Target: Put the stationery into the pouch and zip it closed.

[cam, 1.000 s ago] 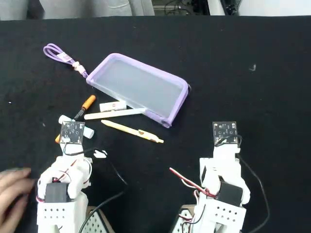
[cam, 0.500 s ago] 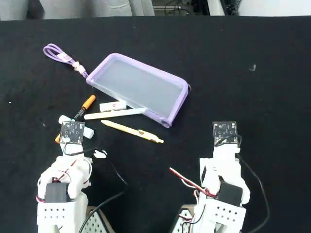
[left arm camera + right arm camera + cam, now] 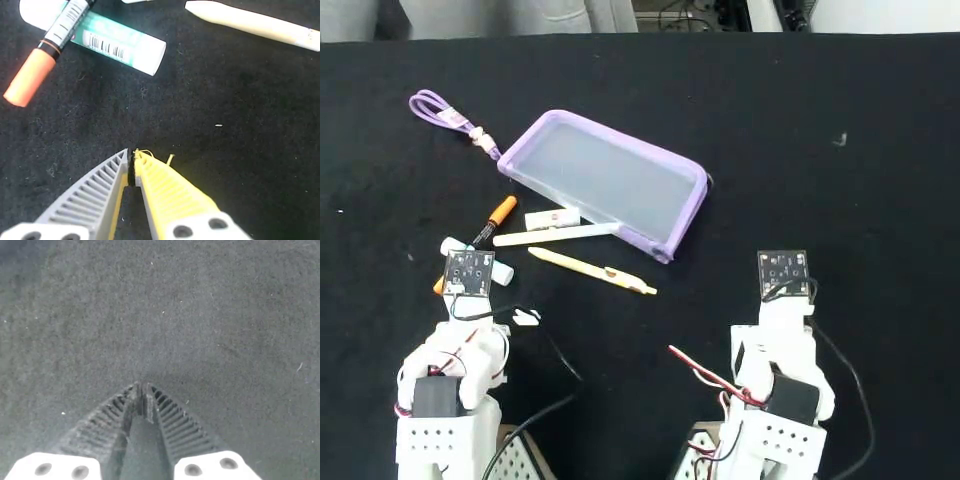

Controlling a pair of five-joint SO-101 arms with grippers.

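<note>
**Stationery Lies Just Ahead of the Left Hand, Pouch Beyond**

Nothing is held. The left hand [image 3: 131,159] is seen low over the black bench [image 3: 840,200] with its fingers drawn together. The right hand [image 3: 143,389] is likewise closed on nothing, over bare cloth.

The stationery is spread in front of the left arm. A glue stick [image 3: 100,37] lies just beyond the fingertips, and an orange marker [image 3: 44,57] is laid across one end of it. Farther out, a yellow pen [image 3: 592,270], a white pen [image 3: 555,236] and a small white eraser [image 3: 552,217] are ranged between that hand and the purple pouch [image 3: 605,180]. The pouch is set at a slant beyond them, and whether its zip stands open cannot be made out.

The long axes of both pens run across the left arm's line of reach rather than along it. The left arm is judged the nearer to every item, while the right is well apart from them. The fingers would have to be parted before anything is taken.
</note>
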